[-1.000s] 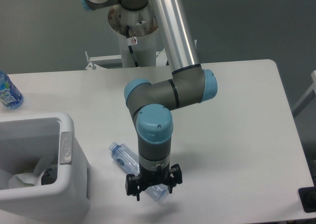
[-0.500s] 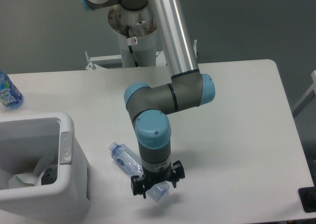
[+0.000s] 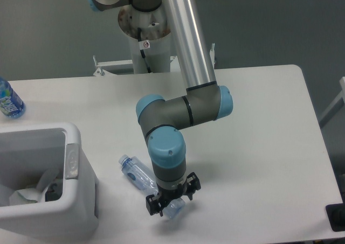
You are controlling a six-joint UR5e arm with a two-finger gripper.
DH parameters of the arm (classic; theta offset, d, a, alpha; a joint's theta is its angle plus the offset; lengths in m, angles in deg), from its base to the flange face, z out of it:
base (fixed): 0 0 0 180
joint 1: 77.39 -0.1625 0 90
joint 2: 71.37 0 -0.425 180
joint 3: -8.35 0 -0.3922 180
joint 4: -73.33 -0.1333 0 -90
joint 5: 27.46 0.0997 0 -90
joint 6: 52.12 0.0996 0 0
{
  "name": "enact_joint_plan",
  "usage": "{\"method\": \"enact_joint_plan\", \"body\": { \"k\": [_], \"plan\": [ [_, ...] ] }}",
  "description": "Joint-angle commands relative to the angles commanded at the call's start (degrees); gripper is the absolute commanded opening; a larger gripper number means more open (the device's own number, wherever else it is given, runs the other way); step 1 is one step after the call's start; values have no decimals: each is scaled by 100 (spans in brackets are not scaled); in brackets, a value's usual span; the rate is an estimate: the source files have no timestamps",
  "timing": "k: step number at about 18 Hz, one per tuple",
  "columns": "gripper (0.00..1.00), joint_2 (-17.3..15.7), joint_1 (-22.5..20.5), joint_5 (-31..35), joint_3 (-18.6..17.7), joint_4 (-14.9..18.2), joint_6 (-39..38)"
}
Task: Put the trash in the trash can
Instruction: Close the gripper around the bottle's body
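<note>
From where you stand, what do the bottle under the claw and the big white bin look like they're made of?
The bottle looks like thin clear plastic with a bluish tint: the table shows through it, and it has a small pale cap. The bin looks like thick moulded white plastic with a smooth, slightly glossy finish, rounded corners and a grey oval panel, though the exact plastic can't be told.

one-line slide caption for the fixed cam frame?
UR5e two-finger gripper over clear bluish plastic bottle on white table, beside white rectangular plastic bin.
</note>
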Motion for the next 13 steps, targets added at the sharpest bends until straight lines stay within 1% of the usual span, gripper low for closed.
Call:
{"method": "enact_joint_plan", "body": {
  "k": [4,5,8,10,13],
  "plan": [
    [100,53,88,18,-9,0,-79],
    [98,62,105,18,0,0,-79],
    [79,53,114,18,-44,9,-79],
    [74,44,114,18,-44,9,-79],
    [72,44,114,9,-62,9,-79]
  ]
}}
